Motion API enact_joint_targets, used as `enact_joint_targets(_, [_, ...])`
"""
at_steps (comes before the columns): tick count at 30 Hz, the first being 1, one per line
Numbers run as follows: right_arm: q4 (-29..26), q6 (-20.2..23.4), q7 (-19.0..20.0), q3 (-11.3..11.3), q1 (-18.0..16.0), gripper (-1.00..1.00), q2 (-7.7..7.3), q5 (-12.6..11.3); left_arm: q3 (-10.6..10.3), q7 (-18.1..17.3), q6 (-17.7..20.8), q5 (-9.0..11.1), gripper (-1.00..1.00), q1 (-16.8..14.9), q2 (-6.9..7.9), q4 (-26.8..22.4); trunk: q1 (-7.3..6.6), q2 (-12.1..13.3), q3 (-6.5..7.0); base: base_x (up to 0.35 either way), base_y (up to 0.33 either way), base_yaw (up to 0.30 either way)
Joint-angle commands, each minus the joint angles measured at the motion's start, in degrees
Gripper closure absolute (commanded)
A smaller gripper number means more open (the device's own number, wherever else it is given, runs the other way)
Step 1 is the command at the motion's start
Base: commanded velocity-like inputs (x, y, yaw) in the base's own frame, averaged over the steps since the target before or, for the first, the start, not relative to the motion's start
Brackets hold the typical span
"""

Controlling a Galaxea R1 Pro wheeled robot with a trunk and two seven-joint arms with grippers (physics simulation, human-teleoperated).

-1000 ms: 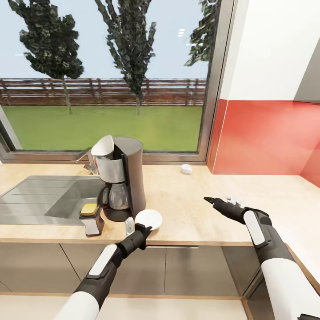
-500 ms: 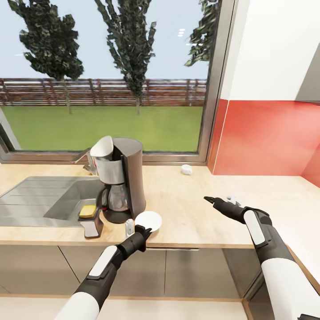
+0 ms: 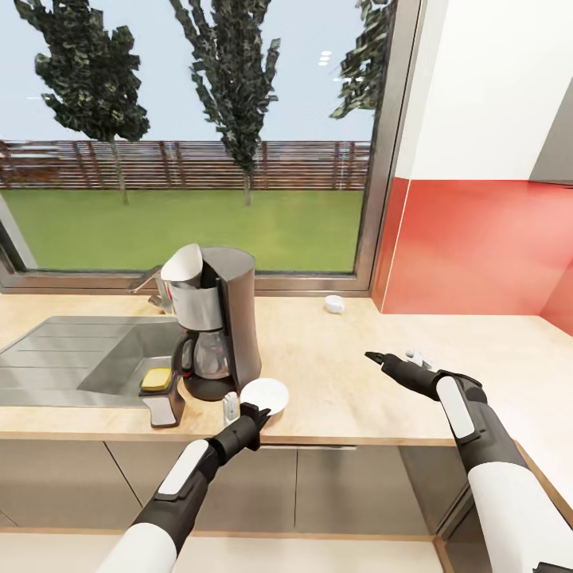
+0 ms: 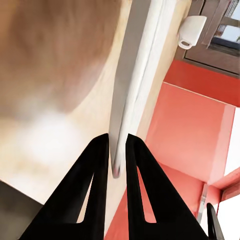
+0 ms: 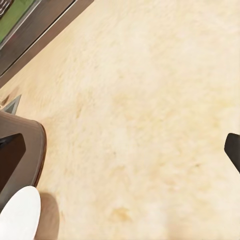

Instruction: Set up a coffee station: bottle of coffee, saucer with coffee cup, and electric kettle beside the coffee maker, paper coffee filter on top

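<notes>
Two arms extended: left tool (image 3: 256, 414) clamps saucer (image 3: 266, 394) rim; right tool (image 3: 380, 360) spread, hovering.

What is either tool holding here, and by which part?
The left tool grips the white saucer by its near rim, the thin edge pinched between the fingers. The right tool hovers over the countertop with nothing in it.

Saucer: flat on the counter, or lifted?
Lifted. The saucer is held up beside the coffee maker, with the left pincer shut on its rim; a gap above the counter is visible.
</notes>
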Motion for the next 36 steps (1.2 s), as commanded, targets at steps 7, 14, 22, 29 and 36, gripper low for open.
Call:
enact_joint_targets(7, [-0.02, 0.33, 0.28, -0.14, -0.06, -1.0, 0.01, 0.15, 0.0, 0.24, 0.13, 0.21, 1.0, -0.04, 0.09, -0.05, 0.04, -0.13, -0.13, 0.0, 0.0, 0.0])
enact_joint_targets(14, [-0.02, 0.31, 0.28, -0.14, -0.06, -1.0, 0.01, 0.15, 0.09, 0.3, 0.13, 0.32, 1.0, -0.04, 0.18, -0.05, 0.04, -0.13, -0.13, 0.032, 0.0, 0.0])
enact_joint_targets(22, [-0.02, 0.35, 0.27, -0.14, -0.06, -1.0, 0.01, 0.15, 0.09, 0.3, 0.13, 0.3, 1.0, -0.04, 0.2, -0.05, 0.04, -0.13, -0.13, 0.071, 0.0, 0.0])
enact_joint_targets(29, [-0.02, 0.33, 0.22, -0.14, -0.06, -1.0, 0.01, 0.15, 0.06, 0.3, 0.13, 0.3, 1.0, -0.04, 0.05, -0.05, 0.04, -0.13, -0.13, 0.001, 0.0, 0.0])
enact_joint_targets(36, [-0.02, 0.34, 0.23, -0.14, -0.06, -1.0, 0.01, 0.15, 0.09, 0.3, 0.13, 0.29, -1.0, -0.04, 0.14, 0.0, 0.04, -0.13, -0.13, 0.0, 0.0, 0.0])
